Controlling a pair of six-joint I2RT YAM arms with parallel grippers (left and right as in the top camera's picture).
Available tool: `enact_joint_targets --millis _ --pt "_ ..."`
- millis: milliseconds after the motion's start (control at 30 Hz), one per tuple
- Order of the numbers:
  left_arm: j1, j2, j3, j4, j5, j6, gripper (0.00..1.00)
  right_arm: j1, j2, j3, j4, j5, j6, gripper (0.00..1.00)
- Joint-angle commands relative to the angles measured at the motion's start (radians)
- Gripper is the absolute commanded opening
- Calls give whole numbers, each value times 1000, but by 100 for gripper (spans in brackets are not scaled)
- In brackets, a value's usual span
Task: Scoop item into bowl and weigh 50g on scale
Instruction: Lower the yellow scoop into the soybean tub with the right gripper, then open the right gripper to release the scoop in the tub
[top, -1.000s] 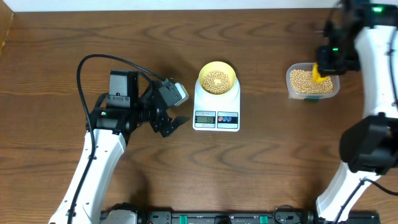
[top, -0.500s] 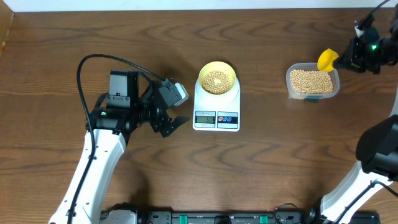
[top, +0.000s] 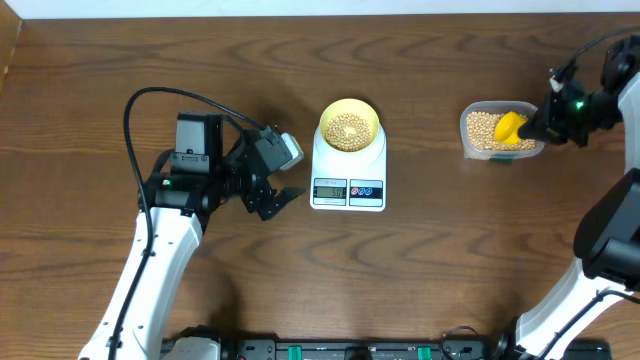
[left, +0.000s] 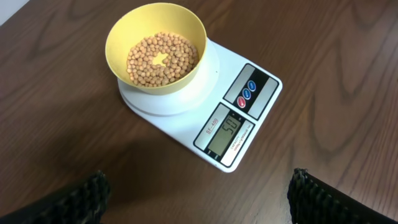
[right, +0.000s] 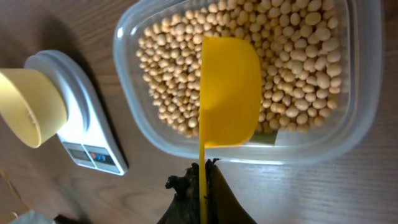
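Brown wood-grain bench (top: 420, 270) carries everything. From overhead, the white scale (top: 348, 192) sits at the centre with the pale yellow bowl (top: 366, 113) on its platform, and a layer of beans (top: 347, 129) already lies in the bowl. Well apart to the right, the clear container (top: 465, 135) holds the main supply. The yellow scoop (top: 511, 126) is over that container, gripped by the right claw (top: 540, 122). The left claw (top: 280, 203) hangs just beside the scale's left edge and touches nothing. From the left wrist, its 2 fingertips (left: 84, 194) stand wide apart at the bottom corners, spread and empty. The display (left: 225, 130) appears to read 50, so the target looks met. From the right wrist, the claw is pinched on the scoop's thin handle (right: 202, 171). The scoop's cup shows no beans on its visible face, and whether it touches the pile beneath I cannot tell. The main risk from here is overshoot. Another dip and pour would push the reading past 50, and taking beans back out of the small bowl is fiddly. A loaded scoop carried across the open bench could also shed beans, since the narrow handle may twist in the pinch. The left claw, so near the scale, could nudge it and upset the reading.
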Motion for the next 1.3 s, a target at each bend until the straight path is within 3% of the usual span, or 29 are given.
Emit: enact_joint_targets --millis 0,33,100,167,200,333,700,1267 --pt "3 3 30 0 -5 17 93 -5 -16 -30 36 -21 32 2" --pt "3 3 30 0 -5 17 93 -5 -16 -37 45 -21 48 5" --pt "3 3 30 0 -5 17 93 -5 -16 -50 56 -22 80 22" --pt "3 3 30 0 -5 17 93 -5 -16 -55 42 -21 106 57" --pt "3 3 30 0 -5 17 93 -5 -16 -55 31 -21 105 69" --pt "3 3 30 0 -5 16 93 -16 -16 -53 -31 25 115 99" --pt "3 3 30 0 -5 17 93 -121 -133 -51 -109 206 193 99" --pt "3 3 29 0 -5 17 93 -111 -568 -51 -42 211 208 99"
